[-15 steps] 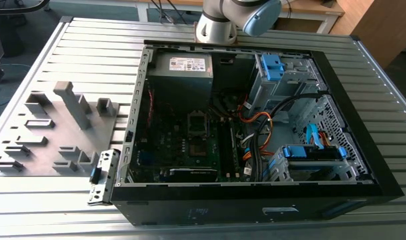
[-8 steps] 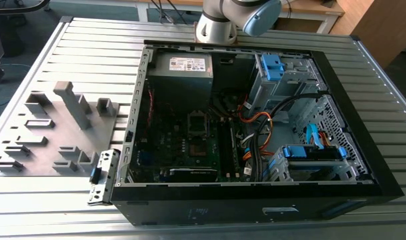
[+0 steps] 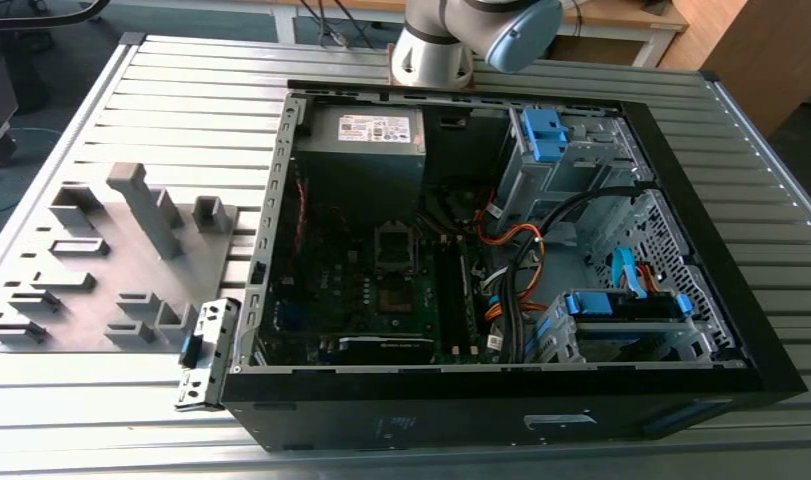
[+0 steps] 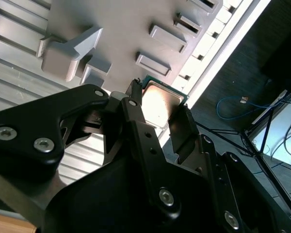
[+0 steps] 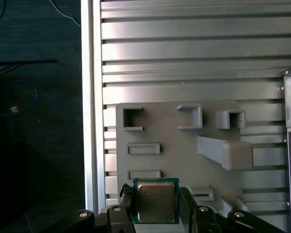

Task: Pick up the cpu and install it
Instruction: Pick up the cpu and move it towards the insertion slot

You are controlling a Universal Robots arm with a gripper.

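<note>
The gripper is closed on the cpu. Its two black fingers press on two opposite edges, and the gap between them is only as wide as the chip. In both wrist views the cpu lies flat, with its shiny metal top toward the cameras and a thin green rim around it. It is square, so no long axis can be told. In the first wrist view its edges run parallel to the slots of the grey plate.

The cpu is over the edge zone of this plate, just beside a shallow rectangular slot. It does not rest on the plate but is well above it. In the first wrist view all four of its edges can be seen between the fingers. In the second wrist view the cpu is tilted and partly covered by the gripper.

In the exterior view the plate lies on the ribbed table at nine o'clock from the open case. The arm stands at twelve o'clock from the case. The board inside is dark and its socket is hard to make out.
</note>
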